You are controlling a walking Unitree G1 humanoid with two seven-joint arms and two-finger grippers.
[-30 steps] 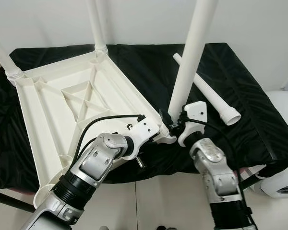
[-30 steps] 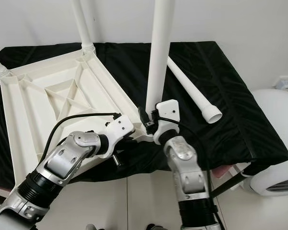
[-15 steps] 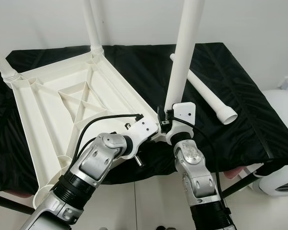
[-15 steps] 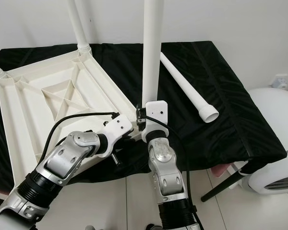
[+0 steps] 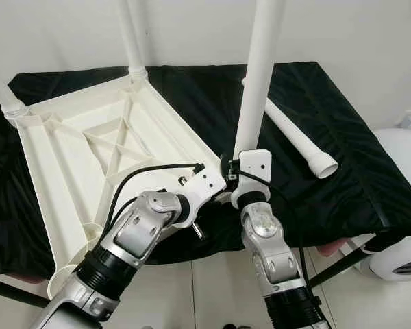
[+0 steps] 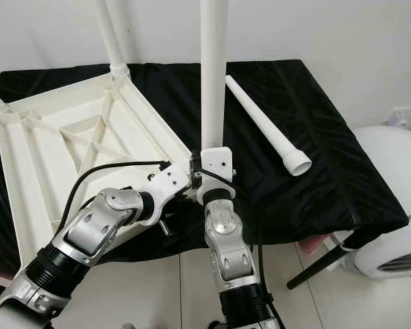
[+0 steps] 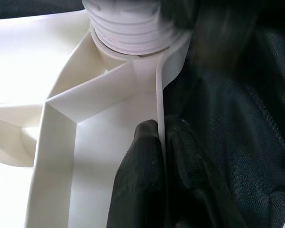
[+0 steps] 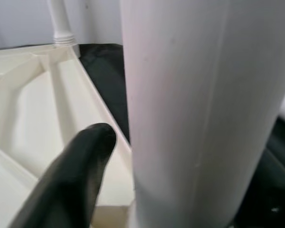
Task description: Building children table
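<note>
- Upturned tabletop (image 5: 89, 164) is laid on the cloth-covered bench (image 5: 342, 171), toward its left.
- Two legs (image 5: 131, 38) are stood at its far corners.
- A third leg (image 5: 259, 75) is stood upright at the near right corner.
- A loose leg (image 5: 294, 133) is laid on the cloth, right of the upright one.
- A rounded appliance (image 5: 404, 205) is seen beyond the bench's right end.

Smooth white plastic tabletop (image 5: 89, 147), matt black cloth (image 5: 356, 157)
</note>
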